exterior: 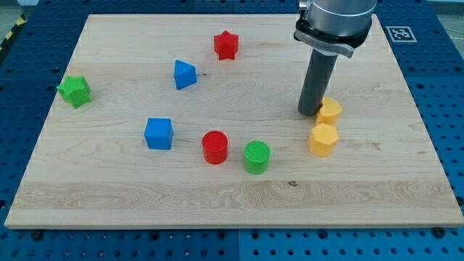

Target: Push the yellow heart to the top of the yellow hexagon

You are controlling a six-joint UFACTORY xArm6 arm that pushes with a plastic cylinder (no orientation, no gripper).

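Observation:
The yellow heart (330, 111) lies on the wooden board at the view's right, just above the yellow hexagon (323, 139), nearly touching it. My tip (310, 112) rests on the board against the heart's left side, above and slightly left of the hexagon. The dark rod rises from there to the arm's grey flange at the view's top.
A red star (226, 45) and a blue triangular block (184, 74) lie toward the top middle. A green star (75, 90) sits at the left edge. A blue cube (159, 133), a red cylinder (214, 147) and a green cylinder (257, 156) lie across the middle.

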